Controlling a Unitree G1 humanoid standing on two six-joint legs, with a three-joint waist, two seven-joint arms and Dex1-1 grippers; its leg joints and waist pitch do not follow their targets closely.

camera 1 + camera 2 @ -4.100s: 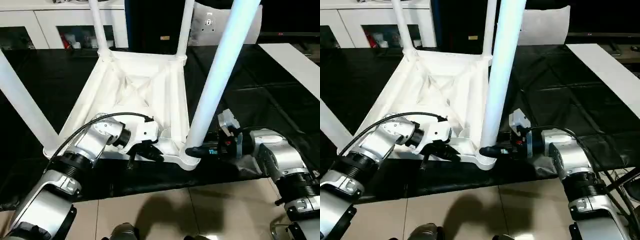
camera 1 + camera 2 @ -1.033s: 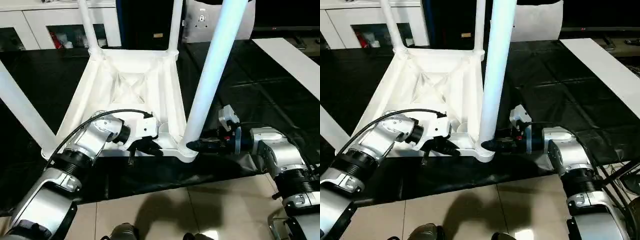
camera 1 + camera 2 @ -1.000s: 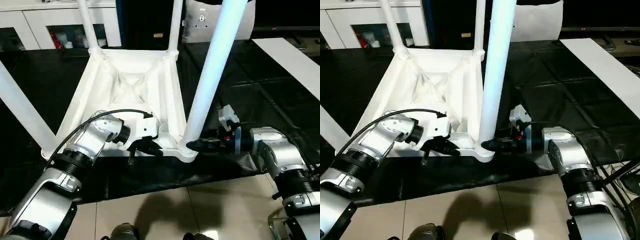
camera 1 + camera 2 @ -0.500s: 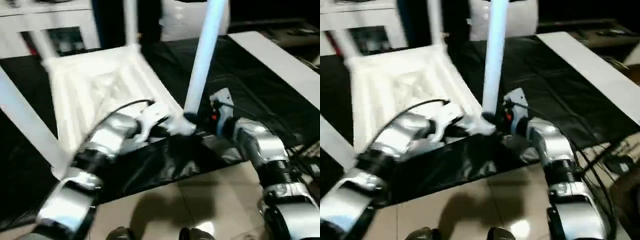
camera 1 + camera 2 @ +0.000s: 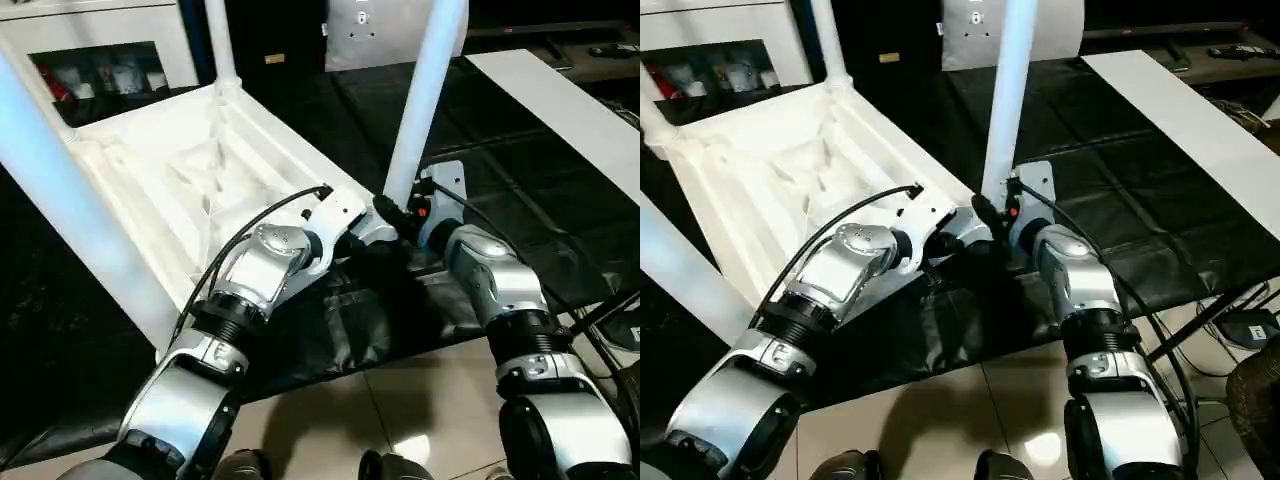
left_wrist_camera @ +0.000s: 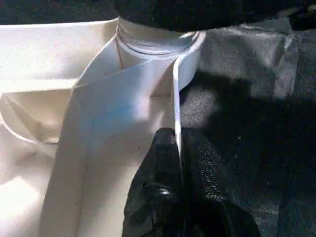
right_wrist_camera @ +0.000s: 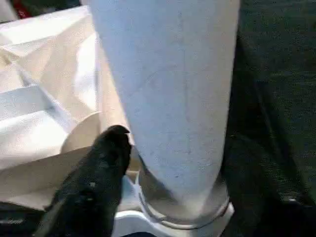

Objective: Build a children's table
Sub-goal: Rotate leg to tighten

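Left pincer (image 6: pixel 178 163) pinched on children's table (image 5: pixel 150 160) rim; right pincer's (image 7: pixel 163 163) spread untellable.

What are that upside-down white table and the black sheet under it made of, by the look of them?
The children's table looks like moulded white plastic with a smooth, slightly glossy finish: its underside has thin cast ribs, and each leg is a seamless tube in a round socket. The black sheet seems thin plastic film or coated fabric: it wrinkles and catches the light. I can't tell which.
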